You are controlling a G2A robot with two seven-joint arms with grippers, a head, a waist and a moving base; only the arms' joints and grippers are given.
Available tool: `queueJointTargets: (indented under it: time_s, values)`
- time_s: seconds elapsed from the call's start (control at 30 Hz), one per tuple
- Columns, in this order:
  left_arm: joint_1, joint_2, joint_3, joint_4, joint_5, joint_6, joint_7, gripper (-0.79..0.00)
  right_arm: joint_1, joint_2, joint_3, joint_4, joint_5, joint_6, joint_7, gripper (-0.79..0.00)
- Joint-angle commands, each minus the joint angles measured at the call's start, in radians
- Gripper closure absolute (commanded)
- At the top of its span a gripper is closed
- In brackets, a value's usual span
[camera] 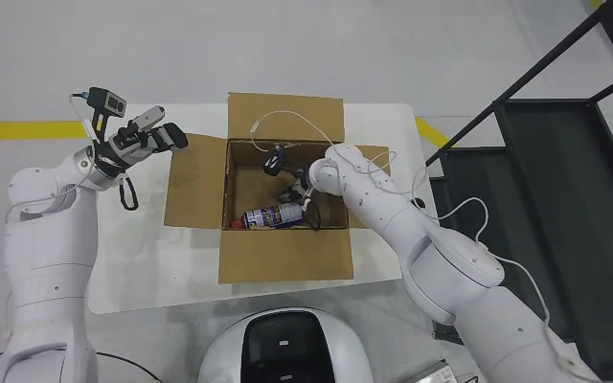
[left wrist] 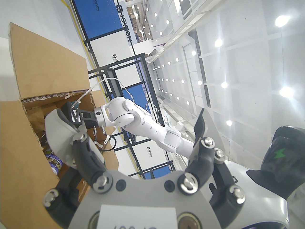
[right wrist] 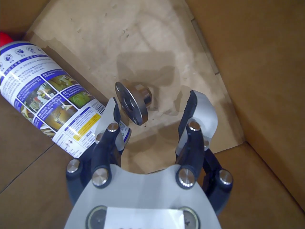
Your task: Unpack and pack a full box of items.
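An open cardboard box (camera: 195,182) stands in the middle of the white table (camera: 134,259), flaps spread. Inside it a spray can (camera: 273,216) with a red cap lies on its side; in the right wrist view the spray can (right wrist: 45,91) rests along the box wall. Beside it on the box floor sits a metal flange (right wrist: 132,101). My right gripper (right wrist: 152,107) is down inside the box, open, its fingertips just short of the flange, holding nothing. My left gripper (camera: 175,137) hangs above the table left of the box, open and empty, tilted upward in its own view (left wrist: 128,129).
A dark metal stair frame (camera: 536,124) stands right of the table. The box's left flap (camera: 195,182) and near flap (camera: 284,254) cover part of the tabletop. A yellow floor line (camera: 38,127) runs behind the table at left.
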Motion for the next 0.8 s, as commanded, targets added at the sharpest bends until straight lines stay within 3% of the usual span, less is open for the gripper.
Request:
queueJointTargets:
  time_s: [0.0,0.23,0.33,0.37,0.77]
  values:
    - [0.000,0.000,0.000,0.000,0.000,0.000,0.000,-0.785,0.000,-0.003,0.000,0.007,-0.002,0.000,-0.002,-0.431]
    - [0.000,0.000,0.000,0.000,0.000,0.000,0.000,-0.785,0.002,-0.016,0.000,0.032,-0.005,-0.021,-0.012,-0.160]
    - [0.000,0.000,0.000,0.000,0.000,0.000,0.000,-0.785,0.001,-0.021,0.001,0.040,-0.005,-0.033,-0.022,-0.102]
    - [0.000,0.000,0.000,0.000,0.000,0.000,0.000,-0.785,0.001,-0.022,0.003,0.041,0.000,-0.041,-0.032,0.000]
    - [0.000,0.000,0.000,0.000,0.000,0.000,0.000,-0.785,0.008,-0.009,0.050,0.067,0.034,-0.081,-0.096,0.000]
